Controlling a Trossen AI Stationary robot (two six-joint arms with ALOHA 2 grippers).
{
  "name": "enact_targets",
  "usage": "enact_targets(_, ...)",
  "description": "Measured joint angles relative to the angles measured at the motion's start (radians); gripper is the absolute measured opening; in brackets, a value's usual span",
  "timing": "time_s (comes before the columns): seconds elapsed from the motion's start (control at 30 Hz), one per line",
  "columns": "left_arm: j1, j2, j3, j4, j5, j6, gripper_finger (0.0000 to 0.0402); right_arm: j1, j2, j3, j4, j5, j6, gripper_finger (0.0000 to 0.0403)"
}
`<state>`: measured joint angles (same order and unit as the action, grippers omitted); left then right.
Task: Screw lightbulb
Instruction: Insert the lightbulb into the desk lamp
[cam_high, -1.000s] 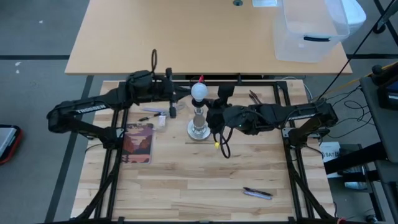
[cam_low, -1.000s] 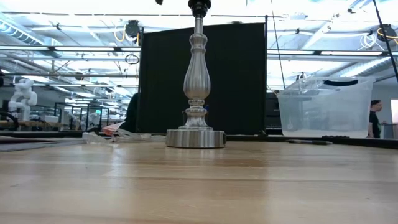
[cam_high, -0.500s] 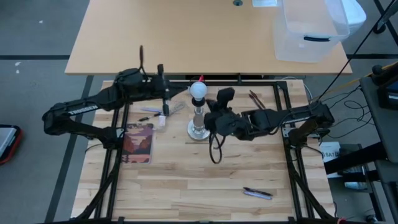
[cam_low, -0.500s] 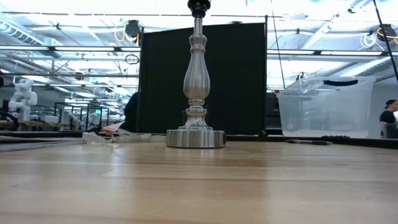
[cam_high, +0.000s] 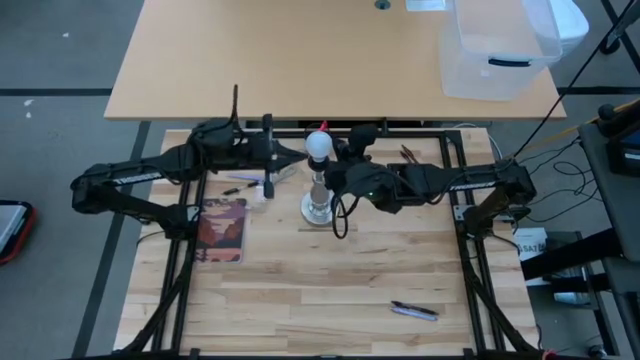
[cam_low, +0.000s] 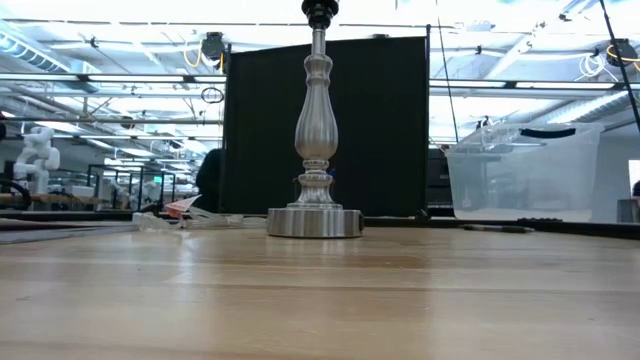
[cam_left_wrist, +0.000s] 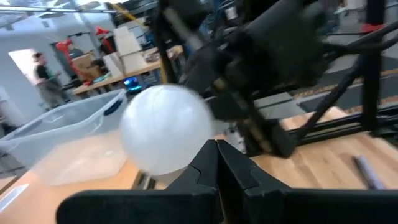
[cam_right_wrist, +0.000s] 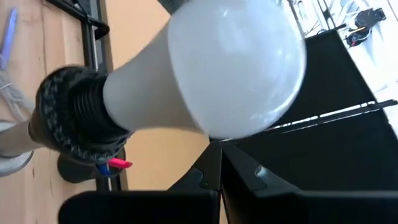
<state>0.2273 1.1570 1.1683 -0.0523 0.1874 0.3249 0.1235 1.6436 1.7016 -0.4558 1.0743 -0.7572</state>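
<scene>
The lightbulb (cam_high: 319, 145) sat on top of the silvery lamp stand (cam_high: 318, 205), which stood upright on its round disc foot near the middle of the wooden table (cam_high: 330, 290). The bulb was frosted white and matte, a round globe narrowing smoothly to a neck, and in the right wrist view that neck (cam_right_wrist: 134, 87) ran into a dark ribbed socket collar (cam_right_wrist: 68, 118) with a small red tag beneath it. From the left wrist the globe (cam_left_wrist: 165, 127) looked evenly white, with no markings showing.

The left gripper (cam_high: 297, 152) hung just beside the bulb on its left, fingers pressed together and holding nothing. The right gripper (cam_high: 335, 172) was close on the bulb's right, likewise closed with nothing between its fingers. Neither one gripped the globe.

From table height only the stand's turned post (cam_low: 316, 120) and foot appeared; the bulb lay above that picture's edge.
</scene>
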Motion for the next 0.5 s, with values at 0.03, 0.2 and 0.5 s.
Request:
enact_targets(0.03,0.003,0.004,0.000,0.001,-0.011,0.001,0.0000,0.000,0.000,0.000,0.016,0.000,-0.013,0.0000)
enact_targets(0.2,0.016,0.017,0.000,0.002,-0.035,0.003,0.0000,0.007,0.000,0.000,0.044,0.005,-0.064,0.0000)
enact_targets(0.5,0.033,0.016,0.000,-0.004,-0.062,0.002,0.0000,0.036,0.003,0.000,0.031,0.025,-0.062,0.0000)
